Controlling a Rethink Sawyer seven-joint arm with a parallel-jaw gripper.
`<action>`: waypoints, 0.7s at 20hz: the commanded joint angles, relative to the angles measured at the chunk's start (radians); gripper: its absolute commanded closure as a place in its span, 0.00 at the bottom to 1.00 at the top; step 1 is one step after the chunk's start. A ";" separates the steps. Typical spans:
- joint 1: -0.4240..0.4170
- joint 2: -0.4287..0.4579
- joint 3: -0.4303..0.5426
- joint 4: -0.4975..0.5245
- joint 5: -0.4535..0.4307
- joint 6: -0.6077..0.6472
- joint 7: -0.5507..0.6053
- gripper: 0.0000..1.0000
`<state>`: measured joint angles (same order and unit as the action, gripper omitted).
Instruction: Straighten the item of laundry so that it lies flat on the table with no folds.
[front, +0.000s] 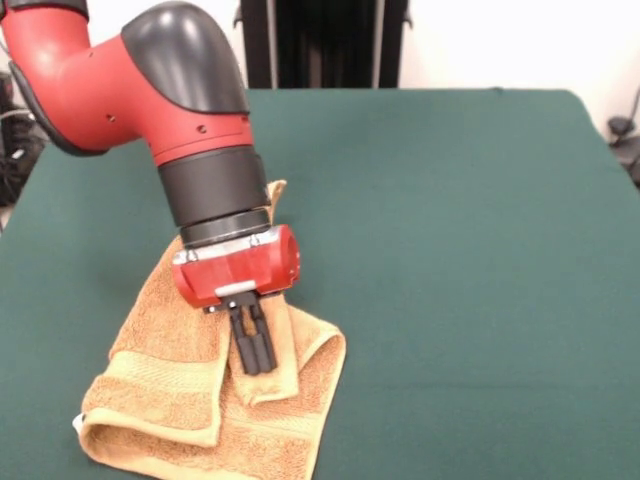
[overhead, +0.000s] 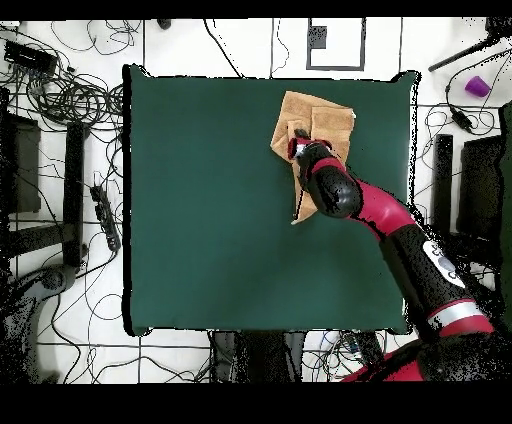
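Note:
The item of laundry (front: 160, 390), a golden-orange towel, lies crumpled and folded over itself near the front left of the green table (front: 450, 250). A white tag (front: 77, 422) shows at its lower left corner. One corner of the towel sticks up behind the arm's wrist. My gripper (front: 257, 368) points down onto a narrow fold in the towel's middle, with its black fingers (front: 245, 345) close together and a sliver of cloth between them. From overhead, the towel (overhead: 325, 115) sits near the table's (overhead: 200, 200) top edge, and the arm covers part of it.
The towel's lower edge runs out of the bottom of the front view. A black stand (front: 325, 40) rises behind the table's far side. Cables (overhead: 70, 100) and a purple object (overhead: 478, 86) lie on the floor around the table.

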<state>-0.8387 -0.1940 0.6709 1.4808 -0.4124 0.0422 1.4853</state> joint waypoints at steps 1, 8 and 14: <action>0.100 0.010 -0.079 0.101 0.062 -0.044 0.261 1.00; 0.068 0.055 -0.035 0.113 0.063 -0.085 0.239 1.00; 0.075 0.046 -0.040 0.118 0.078 -0.070 0.230 1.00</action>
<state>-0.8067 -0.2083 0.6517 1.5271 -0.3950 -0.0244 1.4853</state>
